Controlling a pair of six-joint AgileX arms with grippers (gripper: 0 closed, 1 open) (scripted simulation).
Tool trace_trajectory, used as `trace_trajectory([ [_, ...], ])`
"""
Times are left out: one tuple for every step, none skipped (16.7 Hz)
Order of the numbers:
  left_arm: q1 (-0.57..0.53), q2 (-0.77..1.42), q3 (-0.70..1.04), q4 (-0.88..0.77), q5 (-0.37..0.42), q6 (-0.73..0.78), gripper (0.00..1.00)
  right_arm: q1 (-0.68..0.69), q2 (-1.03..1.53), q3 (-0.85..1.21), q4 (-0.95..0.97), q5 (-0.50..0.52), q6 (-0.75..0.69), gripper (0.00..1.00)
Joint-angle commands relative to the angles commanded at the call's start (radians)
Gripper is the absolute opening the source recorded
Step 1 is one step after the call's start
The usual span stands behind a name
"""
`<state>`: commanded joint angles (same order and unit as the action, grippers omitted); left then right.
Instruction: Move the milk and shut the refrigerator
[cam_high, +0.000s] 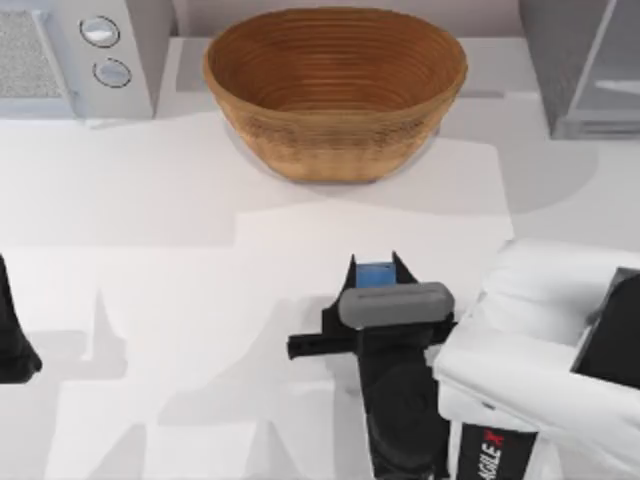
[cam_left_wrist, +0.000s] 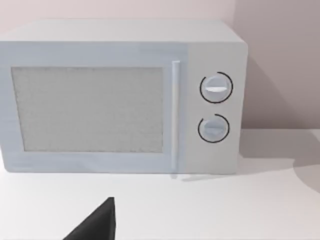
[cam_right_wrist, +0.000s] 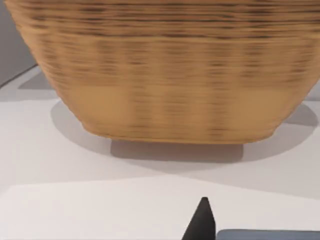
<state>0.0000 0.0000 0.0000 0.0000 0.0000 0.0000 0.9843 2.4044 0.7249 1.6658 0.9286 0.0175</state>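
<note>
Here, every place is told from the woven basket.
Landmark: large oval brown woven basket (cam_high: 336, 85) at the far middle of the white surface (cam_high: 150, 200); its ribbed wall shows close in the right wrist view (cam_right_wrist: 170, 70).
Right end effector: the black right end effector (cam_high: 376, 268) sits on the near side of the basket, a little apart from it, pointing toward it; its two fingers stand on either side of the carton and are clamped on it.
Milk: the small box-shaped milk carton with a blue top (cam_high: 375, 273) is between those fingers, in front of the basket and not in it.
Refrigerator: the large grey boxy refrigerator with a pale translucent door panel (cam_high: 590, 65) stands right of the basket, at the far right corner.
Microwave: the light grey box with two round knobs (cam_high: 90, 50) stands left of the basket.
Left end effector: the left end effector (cam_high: 15, 340) is parked well left of the basket at the surface's edge; whether its fingers are apart or together, I cannot tell.
</note>
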Motion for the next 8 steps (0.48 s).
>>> trace_trajectory([
  [0.000,0.000,0.000,0.000,0.000,0.000,1.00,0.000,0.000,0.000,0.000,0.000,0.000,0.00],
  [0.000,0.000,0.000,0.000,0.000,0.000,1.00,0.002,-0.002,-0.001,-0.001,0.000,0.001,0.00],
  [0.000,0.000,0.000,0.000,0.000,0.000,1.00,0.001,-0.005,-0.003,-0.004,0.000,0.001,0.00],
  [0.000,0.000,0.000,0.000,0.000,0.000,1.00,0.000,-0.019,-0.008,-0.018,0.000,0.002,0.00],
  [0.000,0.000,0.000,0.000,0.000,0.000,1.00,0.000,-0.041,-0.012,-0.034,0.000,0.002,0.00],
  [0.000,0.000,0.000,0.000,0.000,0.000,1.00,0.001,-0.066,-0.017,-0.052,-0.001,0.002,0.00],
  [0.000,0.000,0.000,0.000,0.000,0.000,1.00,0.002,-0.092,-0.022,-0.069,-0.002,0.002,0.00],
  [0.000,0.000,0.000,0.000,0.000,0.000,1.00,0.002,-0.116,-0.027,-0.087,-0.003,0.002,0.00],
])
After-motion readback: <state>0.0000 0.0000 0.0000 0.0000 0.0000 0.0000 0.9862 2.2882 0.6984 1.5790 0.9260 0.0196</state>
